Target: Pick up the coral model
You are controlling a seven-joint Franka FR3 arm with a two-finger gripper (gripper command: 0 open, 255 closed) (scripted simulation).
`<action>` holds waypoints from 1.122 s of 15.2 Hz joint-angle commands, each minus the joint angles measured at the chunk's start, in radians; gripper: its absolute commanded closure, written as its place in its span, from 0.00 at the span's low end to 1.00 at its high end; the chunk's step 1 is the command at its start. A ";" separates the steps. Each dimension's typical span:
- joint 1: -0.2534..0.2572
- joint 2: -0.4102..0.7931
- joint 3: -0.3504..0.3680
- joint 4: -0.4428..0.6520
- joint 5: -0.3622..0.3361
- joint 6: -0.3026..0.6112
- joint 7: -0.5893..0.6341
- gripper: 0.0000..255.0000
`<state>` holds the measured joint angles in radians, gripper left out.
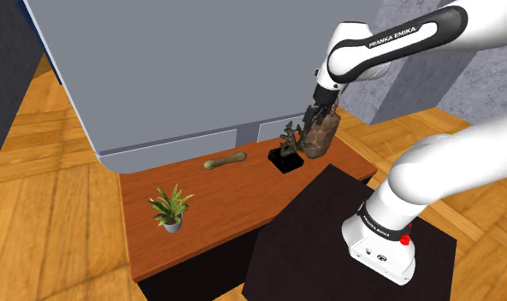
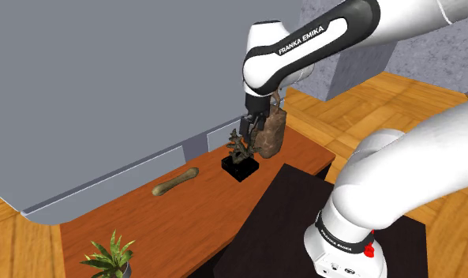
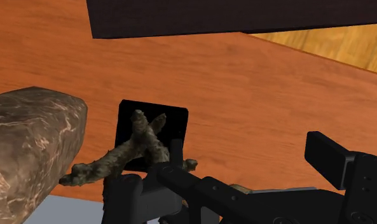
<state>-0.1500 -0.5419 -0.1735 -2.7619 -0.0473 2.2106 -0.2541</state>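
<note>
The coral model (image 1: 288, 141) is a brownish branched piece on a small black square base (image 1: 285, 160), standing on the wooden table's far end. In the second exterior view the coral model (image 2: 239, 145) rises just below my black gripper (image 2: 252, 125). My gripper (image 1: 315, 117) hangs right above it, open, holding nothing. In the wrist view the coral's branches (image 3: 137, 150) spread over the black base (image 3: 156, 121), close by one finger (image 3: 128, 194), while the other finger (image 3: 330, 156) stands well apart. The gripper (image 3: 241, 172) is open.
A mottled brown rock-like object (image 1: 323, 137) stands right beside the coral, against the gripper. A bone-shaped piece (image 1: 225, 160) lies mid-table and a small potted plant (image 1: 171, 209) sits nearer the front. A large grey cabinet (image 1: 183, 68) backs the table (image 1: 217, 205); my dark stand (image 1: 311, 239) adjoins it.
</note>
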 commanded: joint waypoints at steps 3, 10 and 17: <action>-0.023 0.135 -0.055 -0.010 -0.013 0.184 -0.051 0.00; -0.016 0.386 -0.148 0.033 0.056 0.442 -0.176 0.00; 0.018 0.514 -0.160 0.025 0.168 0.570 -0.261 0.00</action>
<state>-0.1383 -0.0505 -0.3329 -2.7382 0.0968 2.7598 -0.4974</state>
